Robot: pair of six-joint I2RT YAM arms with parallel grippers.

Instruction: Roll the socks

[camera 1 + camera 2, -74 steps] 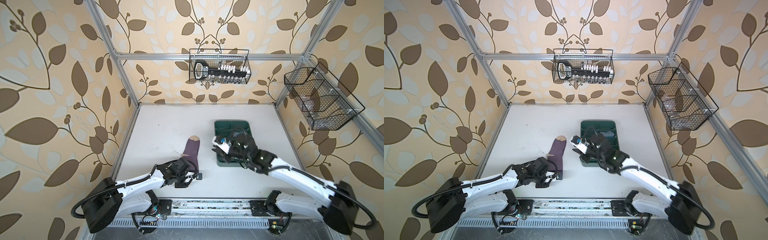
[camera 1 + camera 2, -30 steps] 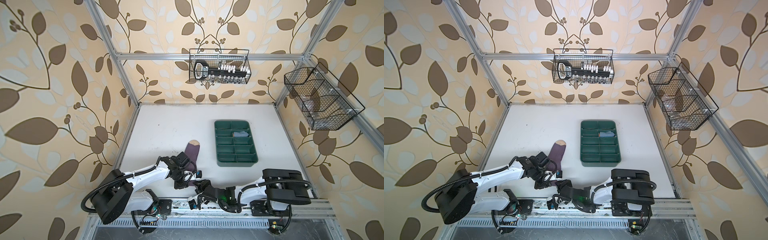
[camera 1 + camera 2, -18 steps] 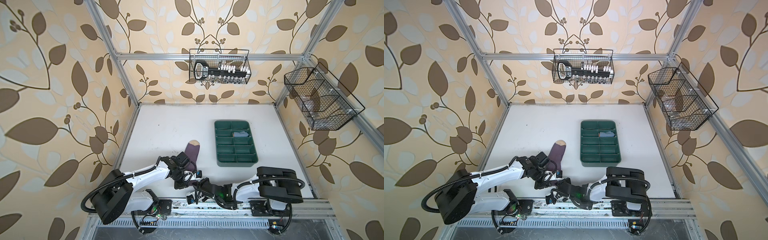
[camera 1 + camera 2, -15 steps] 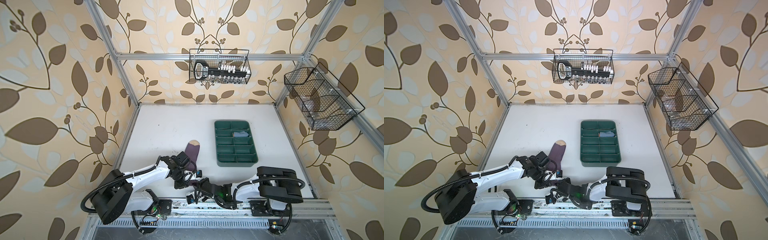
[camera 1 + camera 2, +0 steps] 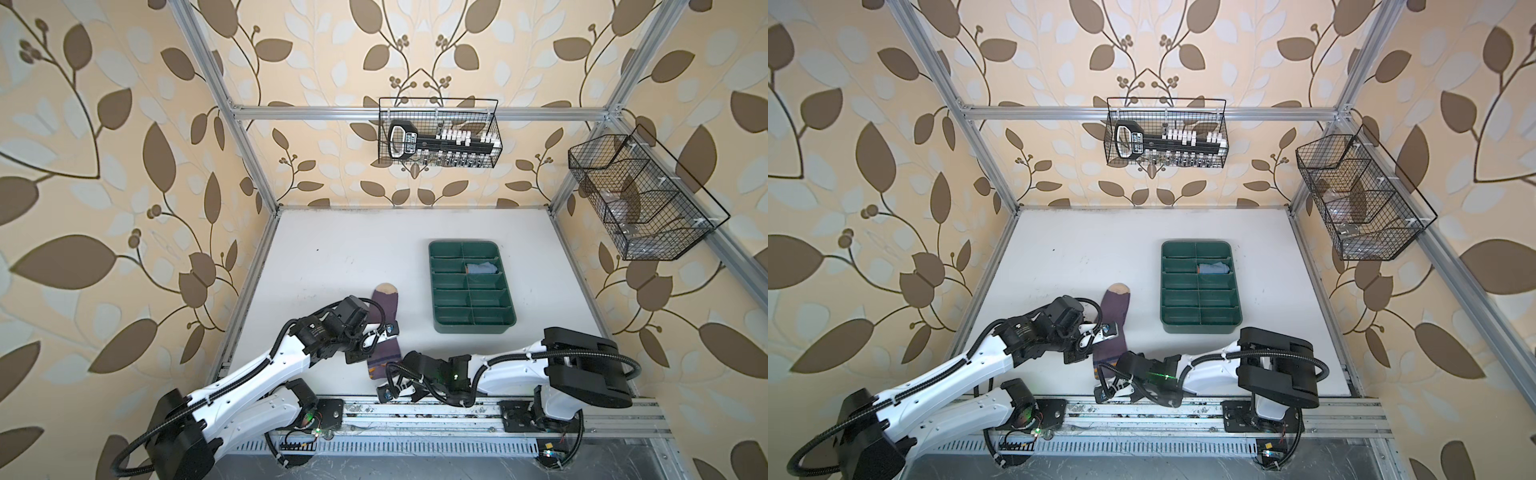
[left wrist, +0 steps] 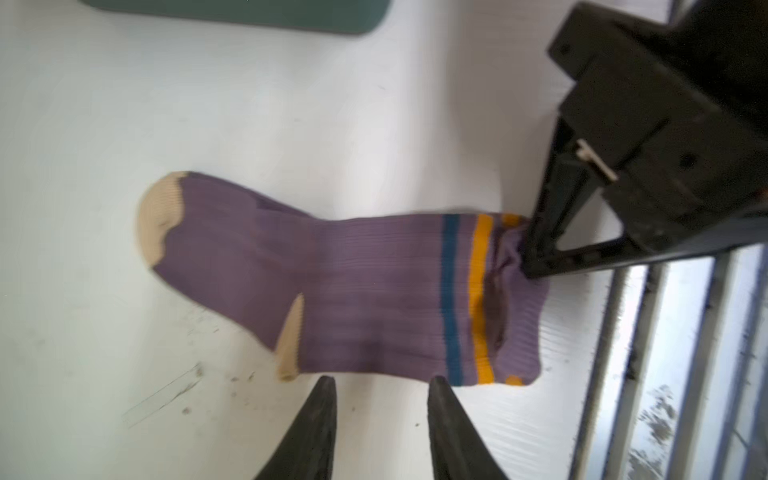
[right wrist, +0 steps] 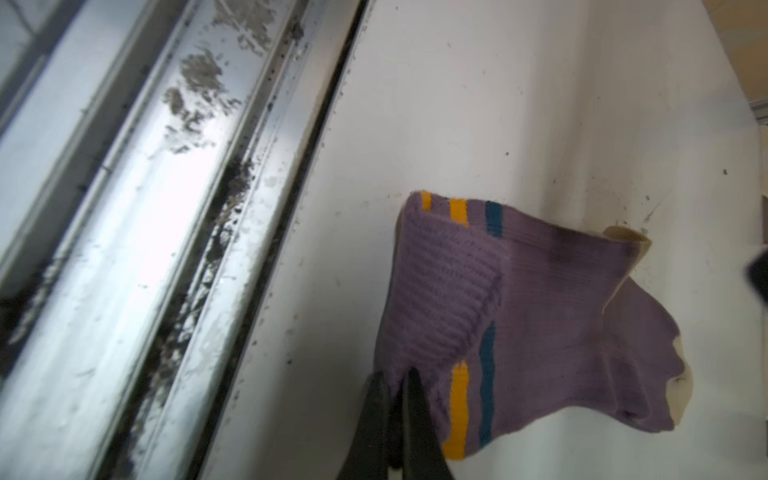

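At lower centre of a top view, we see the purple sock extend up-frame from the right gripper, clamped on its cuff; the left gripper is part-open, empty.

The ribbed fabric sock is purple with tan toe and heel and blue and orange stripes by the cuff. The compartmented plastic tray is dark green, the table white.

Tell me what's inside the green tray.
One compartment of the green tray, right column, second row from the far end, holds a bundled grey-blue sock. The other compartments look empty. Whatever lies under the bundle is covered.
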